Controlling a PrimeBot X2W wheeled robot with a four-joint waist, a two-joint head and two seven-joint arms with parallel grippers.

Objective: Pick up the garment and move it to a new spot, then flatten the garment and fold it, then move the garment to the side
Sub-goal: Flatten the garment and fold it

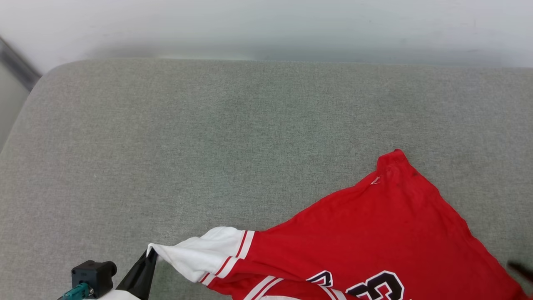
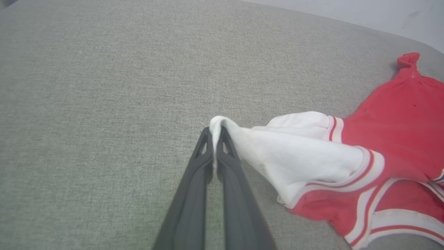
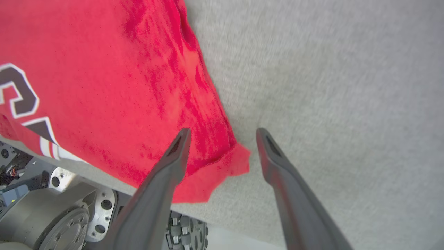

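Observation:
The garment (image 1: 374,233), a red jersey with white sleeves and black white-edged lettering, lies spread on the grey cushion at the lower right of the head view. My left gripper (image 1: 149,255) is shut on the tip of its white sleeve (image 2: 295,152), which its fingers (image 2: 215,133) lift off the cushion. My right gripper (image 3: 222,133) stands open over a red corner of the garment (image 3: 222,166), near the cushion's front edge; the cloth lies loose between the fingers, not pinched. One dark fingertip (image 1: 520,270) of the right gripper shows at the head view's right edge.
The grey cushion (image 1: 208,146) stretches wide and bare to the left and back, ending at a pale wall (image 1: 266,25). Below the cushion's front edge sits my wheeled base (image 3: 55,205).

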